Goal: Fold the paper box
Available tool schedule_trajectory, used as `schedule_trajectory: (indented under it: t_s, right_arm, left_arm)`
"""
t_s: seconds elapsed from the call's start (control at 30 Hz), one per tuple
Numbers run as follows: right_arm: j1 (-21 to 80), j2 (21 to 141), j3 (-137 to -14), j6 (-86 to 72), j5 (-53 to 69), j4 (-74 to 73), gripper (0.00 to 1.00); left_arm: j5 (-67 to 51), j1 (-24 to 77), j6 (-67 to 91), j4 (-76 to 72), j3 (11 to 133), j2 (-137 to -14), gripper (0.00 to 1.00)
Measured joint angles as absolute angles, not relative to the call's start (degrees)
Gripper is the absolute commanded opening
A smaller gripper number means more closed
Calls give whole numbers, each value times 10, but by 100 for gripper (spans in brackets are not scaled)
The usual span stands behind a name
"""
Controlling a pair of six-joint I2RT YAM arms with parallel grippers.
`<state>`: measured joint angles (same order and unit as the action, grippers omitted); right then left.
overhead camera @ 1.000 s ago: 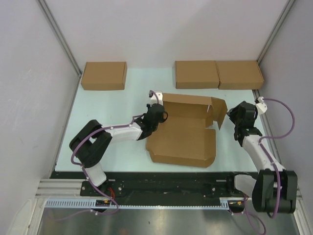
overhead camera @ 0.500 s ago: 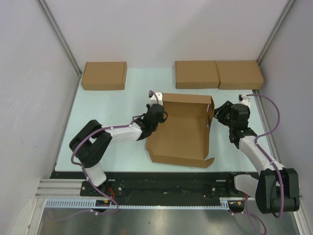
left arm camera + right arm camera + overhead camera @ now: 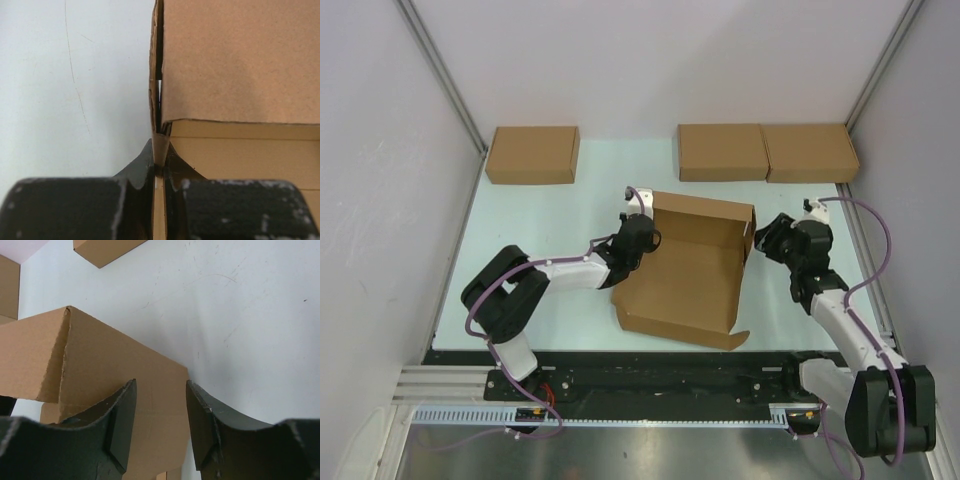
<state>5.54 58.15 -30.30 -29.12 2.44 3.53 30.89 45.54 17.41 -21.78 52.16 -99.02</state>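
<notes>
The paper box (image 3: pixel 685 275) lies half-formed in the middle of the table, its back and side walls raised and its front panel flat. My left gripper (image 3: pixel 638 235) is at the box's left back corner. In the left wrist view it (image 3: pixel 160 156) is shut on the thin upright edge of the left wall of the paper box (image 3: pixel 240 60). My right gripper (image 3: pixel 768 240) is against the upright right wall. In the right wrist view it (image 3: pixel 161 386) stands open, and the brown wall panel (image 3: pixel 100 360) fills the space just beyond the fingers.
Three compact brown boxes lie along the back: one at the left (image 3: pixel 532 154), two side by side at the right (image 3: pixel 722 151) (image 3: pixel 810 152). One of them (image 3: pixel 105 249) shows at the top of the right wrist view. Walls enclose both sides.
My right gripper has moved left and the box's right flap has swung up to stand upright. The box has slid and turned slightly leftward. The left gripper keeps its hold.
</notes>
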Motion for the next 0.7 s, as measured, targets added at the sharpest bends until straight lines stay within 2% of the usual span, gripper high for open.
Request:
schedule_trajectory:
  t_s: [0.17,0.33,0.5,0.7]
  right_arm:
    - [55,531,-302,-285,18,-3,51]
    - [55,423,-291,-289,-12,-74,50]
    - [55,294,-268,-304,-33,-145,42]
    - [66,271,-218,-328,-22,-178,28]
  left_arm:
    - [309,455,173,-218,522,-990,0]
    - [310,456,176,-217,522,-990,0]
    - [322,456,198,-209,522,-989,0]
    - [354,457,245,-178,532,-988,0]
